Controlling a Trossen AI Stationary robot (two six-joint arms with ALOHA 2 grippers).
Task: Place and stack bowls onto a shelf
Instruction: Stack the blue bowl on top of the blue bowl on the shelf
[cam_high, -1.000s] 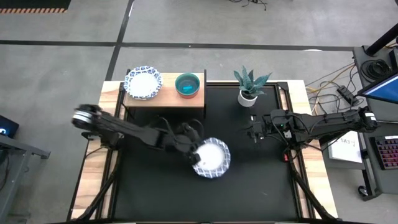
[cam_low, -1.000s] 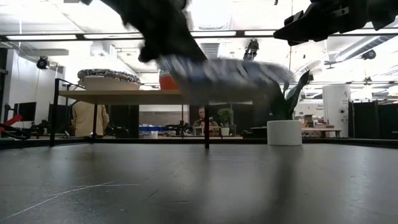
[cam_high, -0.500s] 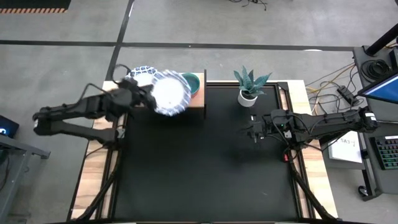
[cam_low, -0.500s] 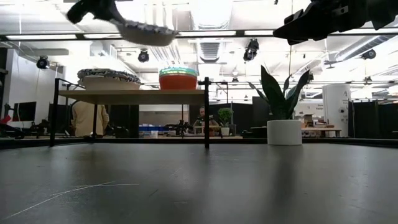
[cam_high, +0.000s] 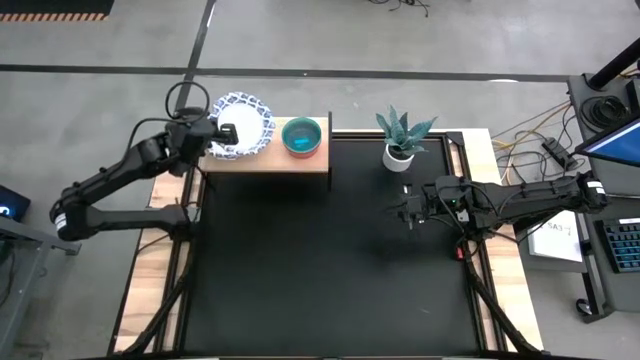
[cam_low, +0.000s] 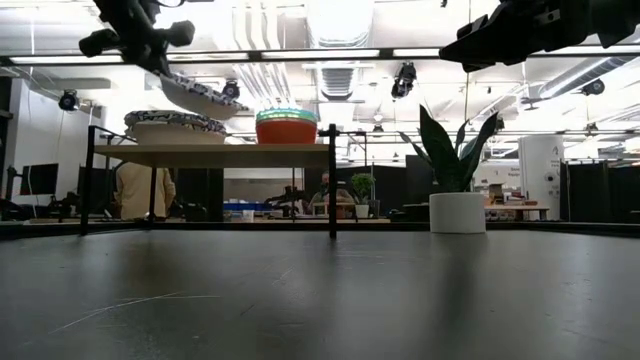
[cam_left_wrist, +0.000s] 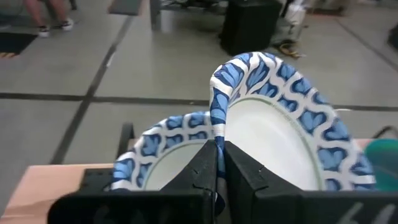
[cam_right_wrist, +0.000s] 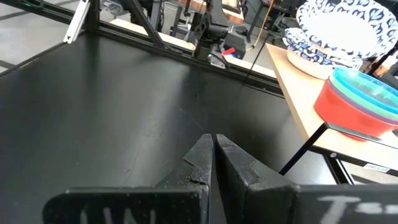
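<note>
— Left wrist view first: what does the left tool (cam_left_wrist: 216, 163) have hold of?
— Its fingers are pinched together on the rim of a blue-patterned bowl (cam_left_wrist: 280, 143), which is tilted above the white bowls (cam_left_wrist: 158, 155) already stacked on the shelf (cam_high: 265, 158).
— And from the low view?
— The held bowl hangs slanted just over that stack at the shelf's left end, apart from it. A teal-topped stack of small bowls (cam_low: 287, 126) with red at the bottom sits beside it.
— The other arm?
— The right tool (cam_right_wrist: 213, 163) waits over the black mat (cam_high: 330, 260), fingers closed on nothing, near the potted plant (cam_high: 400, 138) on the table (cam_high: 150, 290)
</note>
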